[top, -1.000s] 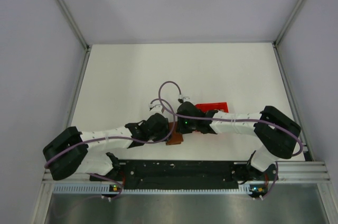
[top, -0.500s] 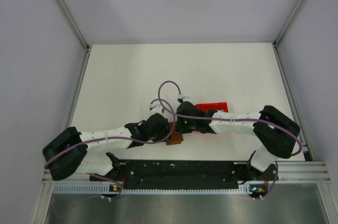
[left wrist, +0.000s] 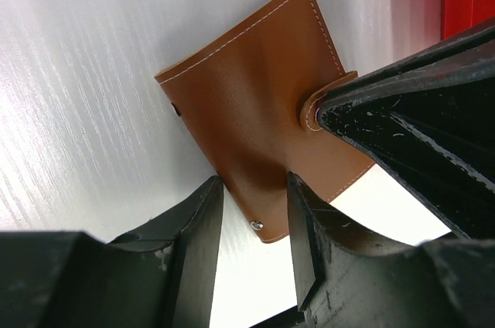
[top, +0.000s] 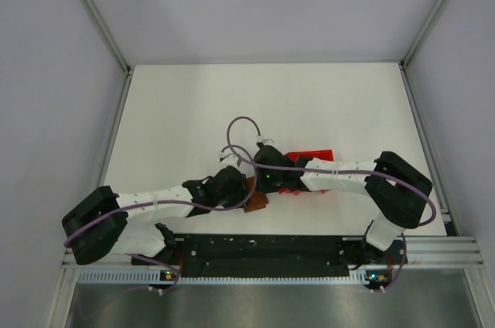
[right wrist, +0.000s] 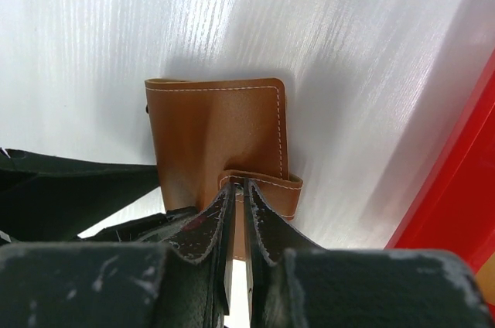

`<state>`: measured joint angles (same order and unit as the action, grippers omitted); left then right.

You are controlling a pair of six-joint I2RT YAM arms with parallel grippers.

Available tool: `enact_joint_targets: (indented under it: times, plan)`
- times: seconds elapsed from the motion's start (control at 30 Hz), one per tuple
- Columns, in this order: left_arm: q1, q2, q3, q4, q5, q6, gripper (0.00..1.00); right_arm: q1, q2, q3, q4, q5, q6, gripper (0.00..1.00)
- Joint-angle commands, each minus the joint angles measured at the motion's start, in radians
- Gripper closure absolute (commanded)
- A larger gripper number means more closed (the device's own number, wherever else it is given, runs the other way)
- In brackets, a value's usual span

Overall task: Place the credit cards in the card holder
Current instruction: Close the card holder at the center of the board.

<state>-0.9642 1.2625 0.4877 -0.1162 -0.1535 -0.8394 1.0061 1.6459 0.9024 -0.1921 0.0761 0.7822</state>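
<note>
Lower centre of frame: right gripper [right wrist: 239,189], fingers almost pressed together, pinching the strap [right wrist: 267,182] of the brown card holder [right wrist: 213,131]; left gripper [left wrist: 251,208] partly spread, straddling the holder's lower edge

Top view overhead; both wrist views close, sharing card holder [left wrist: 255,127].

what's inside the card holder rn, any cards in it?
Cannot tell. The card holder lies folded shut on the table, so only its brown outer cover shows. The right gripper pinches its strap, and the inside is fully covered.
</note>
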Motion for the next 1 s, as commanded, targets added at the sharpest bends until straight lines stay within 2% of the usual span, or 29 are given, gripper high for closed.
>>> enact_joint_targets:
  times: [0.0, 0.97]
  plan:
    - [-0.007, 0.015, -0.043, -0.099, 0.012, 0.023, 0.57, 0.014, 0.06, 0.023, -0.069, 0.034, -0.021, 0.92]
    - [-0.007, 0.014, -0.047, -0.097, 0.008, 0.022, 0.57, 0.012, 0.204, 0.136, -0.22, 0.001, -0.115, 0.91]
